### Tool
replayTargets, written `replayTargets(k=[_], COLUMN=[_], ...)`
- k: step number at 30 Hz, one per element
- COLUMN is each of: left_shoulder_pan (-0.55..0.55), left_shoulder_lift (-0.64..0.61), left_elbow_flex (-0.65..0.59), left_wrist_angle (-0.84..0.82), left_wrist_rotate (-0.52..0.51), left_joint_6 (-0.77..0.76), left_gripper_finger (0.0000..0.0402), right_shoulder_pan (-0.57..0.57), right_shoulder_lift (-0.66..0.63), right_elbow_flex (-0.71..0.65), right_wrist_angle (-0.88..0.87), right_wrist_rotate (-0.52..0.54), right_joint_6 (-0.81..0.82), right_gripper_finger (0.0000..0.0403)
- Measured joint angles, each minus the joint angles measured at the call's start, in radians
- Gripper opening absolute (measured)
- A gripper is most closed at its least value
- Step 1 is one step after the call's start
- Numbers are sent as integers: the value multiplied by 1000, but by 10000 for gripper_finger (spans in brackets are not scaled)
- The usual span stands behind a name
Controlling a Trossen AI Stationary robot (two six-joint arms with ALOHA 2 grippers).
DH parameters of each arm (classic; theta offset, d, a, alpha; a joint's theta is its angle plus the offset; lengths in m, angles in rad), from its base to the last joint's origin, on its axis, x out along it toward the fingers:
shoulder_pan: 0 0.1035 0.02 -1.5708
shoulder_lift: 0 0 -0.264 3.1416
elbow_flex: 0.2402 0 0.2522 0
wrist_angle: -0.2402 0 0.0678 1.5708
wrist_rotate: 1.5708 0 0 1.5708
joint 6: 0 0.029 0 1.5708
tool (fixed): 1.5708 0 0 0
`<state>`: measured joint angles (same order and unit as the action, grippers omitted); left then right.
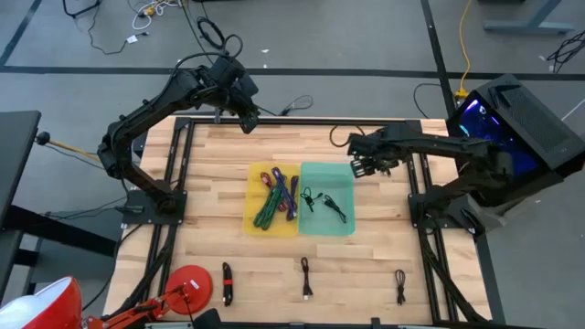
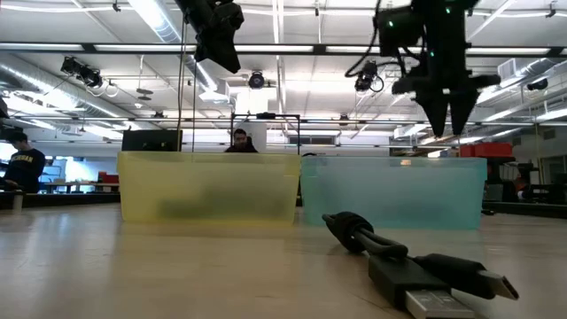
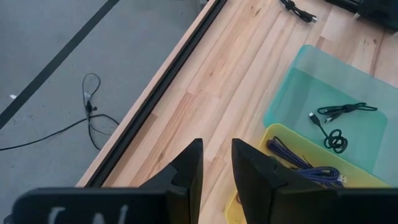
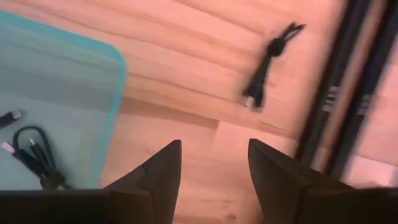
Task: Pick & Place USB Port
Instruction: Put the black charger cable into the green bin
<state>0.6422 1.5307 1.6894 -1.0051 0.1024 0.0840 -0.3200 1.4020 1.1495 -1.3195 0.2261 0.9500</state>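
Three black USB cables lie near the table's front edge (image 1: 228, 283), (image 1: 305, 277), (image 1: 400, 286). One of them shows close up in the low view (image 2: 416, 266). A teal bin (image 1: 343, 178) holds two black cables (image 1: 325, 203). My right gripper (image 1: 370, 166) hangs open above the table beside the teal bin's far right corner, fingers pointing down (image 4: 214, 168), nothing between them. A black cable (image 4: 267, 62) lies on the wood ahead of it. My left gripper (image 1: 245, 119) waits raised over the table's far edge, its fingers (image 3: 214, 168) a little apart and empty.
A yellow bin (image 1: 256, 219) with several coloured cables stands against the teal bin's left side. The right arm's own black cable (image 3: 298, 9) hangs by the far edge. Black frame rails run along the table's sides (image 1: 416, 192). A red lamp (image 1: 187, 283) sits at the near left.
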Motion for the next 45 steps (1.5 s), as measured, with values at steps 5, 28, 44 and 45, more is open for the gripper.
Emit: replayTargets(k=[5, 28, 44, 45], left_shoulder_pan=[0, -2, -2, -2], left_shoulder_lift=[0, 1, 1, 1], left_elbow_flex=[0, 0, 0, 0], left_wrist_angle=[-3, 11, 12, 12], left_wrist_rotate=[0, 0, 0, 0], left_joint_6=[-1, -73, -81, -81], left_gripper_finger=[89, 89, 89, 89], right_shoulder_pan=[-94, -457, -546, -550], right_shoulder_lift=[-98, -173, 3, 15], right_elbow_flex=[-186, -478, -478, -478], right_wrist_angle=[169, 500, 632, 632], right_wrist_rotate=[-76, -79, -86, -87], right_joint_6=[-17, -165, -299, -307], right_gripper_finger=[187, 188, 168, 165])
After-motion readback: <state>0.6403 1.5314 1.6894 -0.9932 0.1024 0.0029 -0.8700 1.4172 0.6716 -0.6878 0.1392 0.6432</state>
